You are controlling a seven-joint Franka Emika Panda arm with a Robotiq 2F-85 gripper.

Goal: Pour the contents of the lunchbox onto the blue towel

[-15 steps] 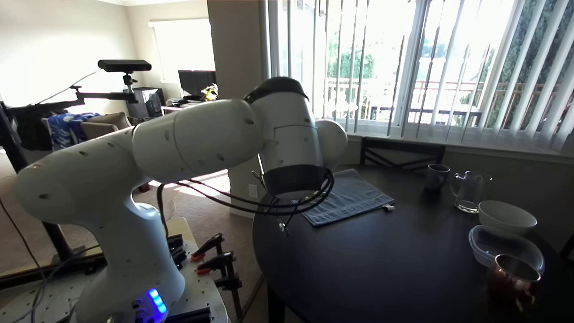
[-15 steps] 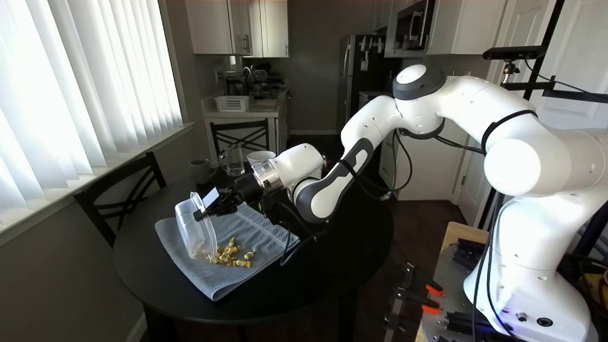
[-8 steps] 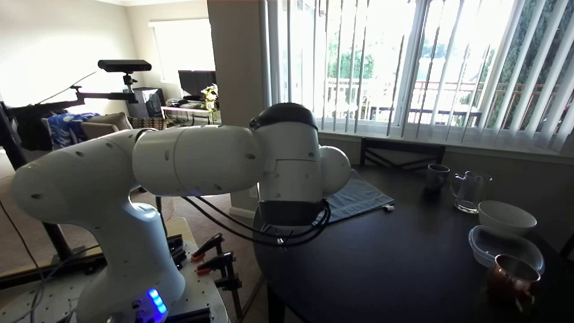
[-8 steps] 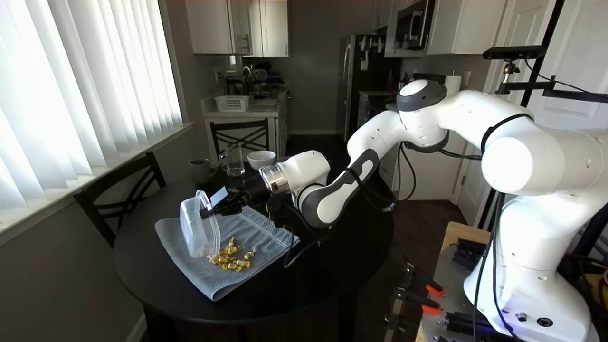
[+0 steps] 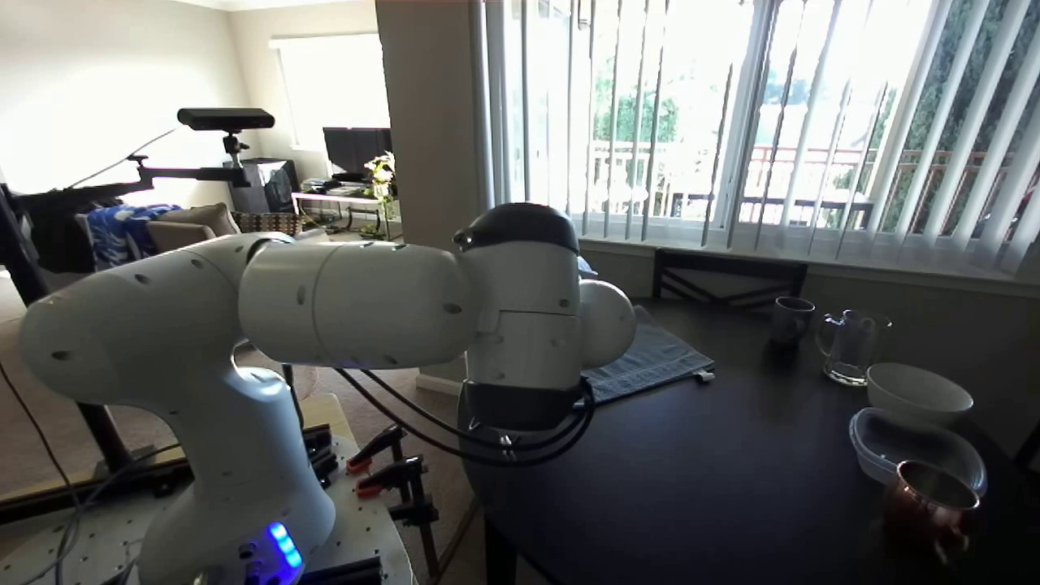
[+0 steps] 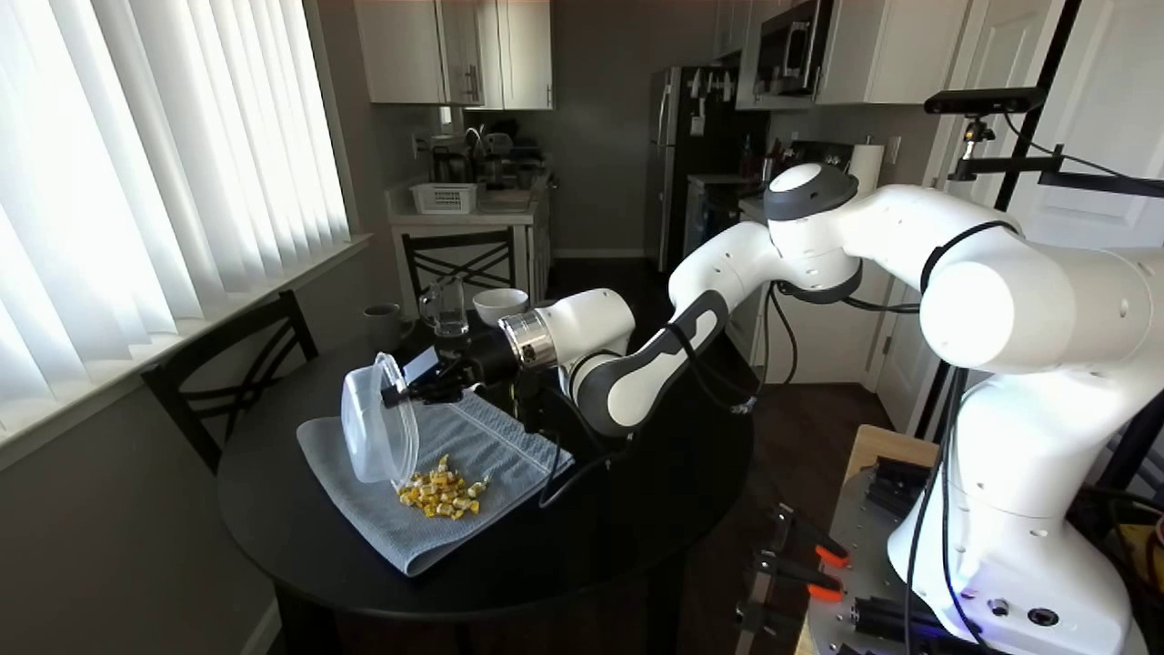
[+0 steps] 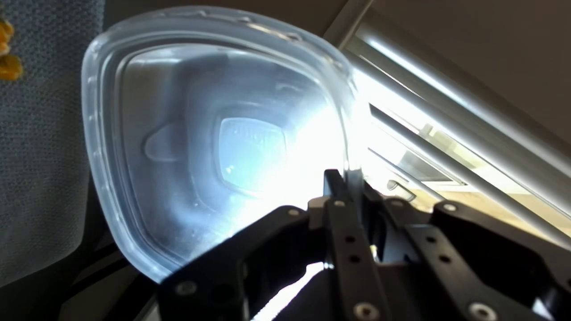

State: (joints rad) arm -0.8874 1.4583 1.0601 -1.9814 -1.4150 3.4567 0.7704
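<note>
One translucent, rounded-square plastic lunchbox (image 6: 375, 426), tipped on its side, rim clamped in a black two-fingered gripper (image 7: 352, 188), near small yellow-and-white pieces (image 6: 440, 492) heaped on a grey-blue rectangular woven towel (image 6: 496, 446).

Arm (image 6: 891, 223) arched, elbow (image 6: 812, 235) up at the peak, forearm (image 6: 725, 264) sloping down from it, and look at that wrist (image 6: 591, 323), tipped just below level, jaws pinched close together at the tip!
</note>
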